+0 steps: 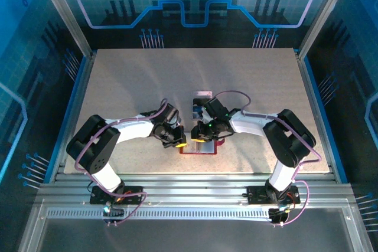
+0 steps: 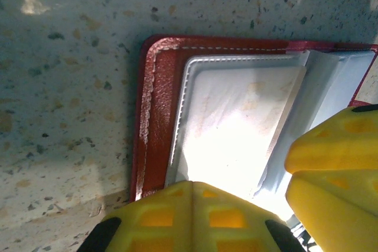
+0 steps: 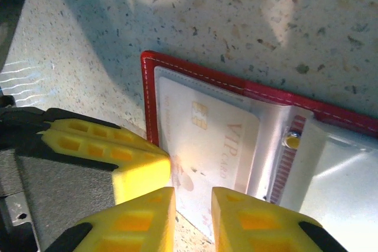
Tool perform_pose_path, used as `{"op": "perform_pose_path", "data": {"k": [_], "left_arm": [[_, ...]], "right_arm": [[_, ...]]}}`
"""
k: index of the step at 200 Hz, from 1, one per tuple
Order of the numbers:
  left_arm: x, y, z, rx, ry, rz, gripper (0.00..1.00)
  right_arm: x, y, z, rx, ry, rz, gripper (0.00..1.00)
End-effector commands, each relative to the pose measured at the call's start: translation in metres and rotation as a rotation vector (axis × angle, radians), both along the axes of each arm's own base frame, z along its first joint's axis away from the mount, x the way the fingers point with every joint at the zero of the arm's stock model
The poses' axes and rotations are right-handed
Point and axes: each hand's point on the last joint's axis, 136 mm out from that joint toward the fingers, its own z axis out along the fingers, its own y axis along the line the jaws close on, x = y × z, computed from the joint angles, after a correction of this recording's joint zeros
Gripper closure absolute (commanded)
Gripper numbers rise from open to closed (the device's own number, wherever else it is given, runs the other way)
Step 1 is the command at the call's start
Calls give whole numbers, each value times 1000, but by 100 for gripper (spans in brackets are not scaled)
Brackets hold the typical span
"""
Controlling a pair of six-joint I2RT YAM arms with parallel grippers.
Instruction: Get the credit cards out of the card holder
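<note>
Two grippers: left gripper (image 1: 178, 141), right gripper (image 1: 201, 137). One card holder (image 3: 248, 90), red, lying open under both pairs of jaws. Clear pockets (image 2: 236, 116) inside it: at least two leaves, exact number not to be told. One brass snap stud (image 3: 290, 141), just right of the right jaws. Credit cards, four counted: one pale VIP card (image 3: 212, 140) in the pocket ahead of the right jaws; one blue card (image 1: 196, 110), one dark card and one pale card (image 1: 204, 94) on the one table (image 1: 130, 87), beyond the right jaws.

Red holder (image 3: 248, 90) lay open and flat
A pale VIP card (image 3: 207, 140) with a gold chip sat inside its clear pocket
</note>
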Motion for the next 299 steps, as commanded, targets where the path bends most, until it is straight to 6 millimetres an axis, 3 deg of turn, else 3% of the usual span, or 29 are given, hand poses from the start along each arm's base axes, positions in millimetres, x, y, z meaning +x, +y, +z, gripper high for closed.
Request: {"op": "perform_pose_path", "data": {"k": [1, 122, 202, 260, 299], "left_arm": [[0, 7, -4, 39, 13, -3, 97], [-2, 8, -3, 38, 13, 0, 96], [3, 3, 9, 13, -15, 7, 90], [6, 1, 8, 11, -9, -1, 91], [3, 3, 5, 16, -4, 1, 91]], "right_arm": [[-11, 1, -11, -10, 41, 16, 77], [-13, -17, -21, -132, 24, 30, 77], [-12, -5, 4, -45, 5, 22, 77], [-19, 7, -11, 22, 69, 28, 77], [-20, 2, -20, -18, 76, 30, 77]]}}
